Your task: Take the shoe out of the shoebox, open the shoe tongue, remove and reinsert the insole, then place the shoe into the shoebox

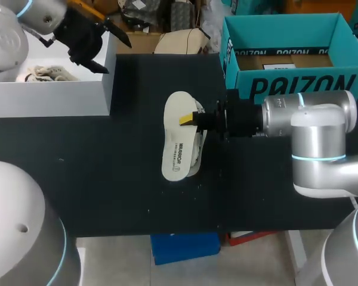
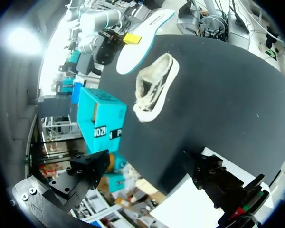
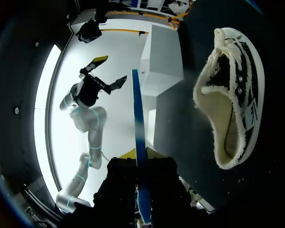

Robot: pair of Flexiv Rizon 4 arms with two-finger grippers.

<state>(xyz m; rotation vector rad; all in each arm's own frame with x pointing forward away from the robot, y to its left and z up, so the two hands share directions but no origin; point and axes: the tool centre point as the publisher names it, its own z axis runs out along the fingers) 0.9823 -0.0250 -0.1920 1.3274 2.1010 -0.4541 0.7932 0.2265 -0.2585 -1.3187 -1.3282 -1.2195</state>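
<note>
Reinsertion looks to be the step in hand: the right gripper [image 1: 191, 118] is clamped on one long edge of the white insole [image 1: 178, 149], so the insole is out of the shoe [image 3: 230, 90]. In the head view the insole sits at centre frame, flat side up. It covers most of the shoe, which lies on the black table [image 1: 107, 179] and shows only as a sliver along the insole's right edge. From the right wrist the insole runs edge-on between the fingers, and the shoe's fleecy opening lies just beside it.

The next move probably calls for tipping the insole toe-first into that opening. The shoe is unheld and soft, so I would expect it to slide or fold.

The right arm enters from the right edge and reaches level toward the centre. The left gripper [image 1: 110, 50] hangs at upper left over the white box [image 1: 48, 98], likely the shoebox. Its fingers are spread and grasp nothing.
</note>
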